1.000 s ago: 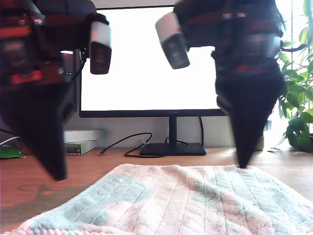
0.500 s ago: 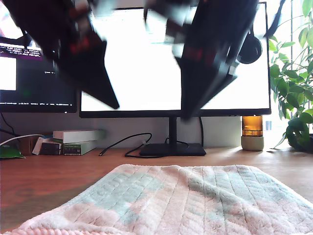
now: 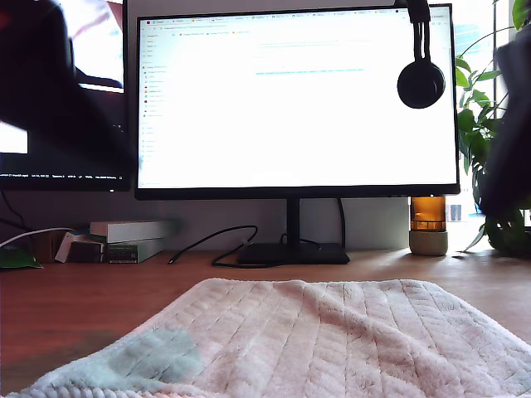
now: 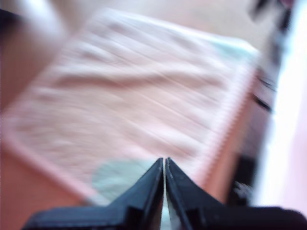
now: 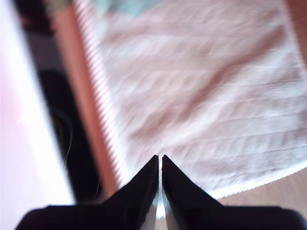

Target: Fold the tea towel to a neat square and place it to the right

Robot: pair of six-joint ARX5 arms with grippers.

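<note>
Three views of one moment. Exterior view: the tea towel [image 3: 332, 340] lies spread on the wooden surface [image 3: 75, 307], its ribbed pink-white pile filling the foreground, with a mint-green patch toward this view's lower left. Behind it stand a bright monitor [image 3: 294, 99], a second screen [image 3: 62, 91] at this view's left, headphones [image 3: 421, 79] hung on the monitor's upper corner, a small amber-topped jar [image 3: 428, 225], stacked boxes [image 3: 129, 239], a cable [image 3: 216, 245] and a leafy plant [image 3: 502, 174] at this view's right. Dark blurred shapes at both edges of this view are arms; which is which cannot be told there. First wrist view: my first hand [image 4: 164, 165] hangs above the towel with its two black tips pressed together, gripping nothing; the corded hem and a green patch show below, all motion-blurred. Second wrist view: my second hand [image 5: 159, 163] is likewise closed and empty, above the towel near a hemmed edge beside bare wood.
</note>
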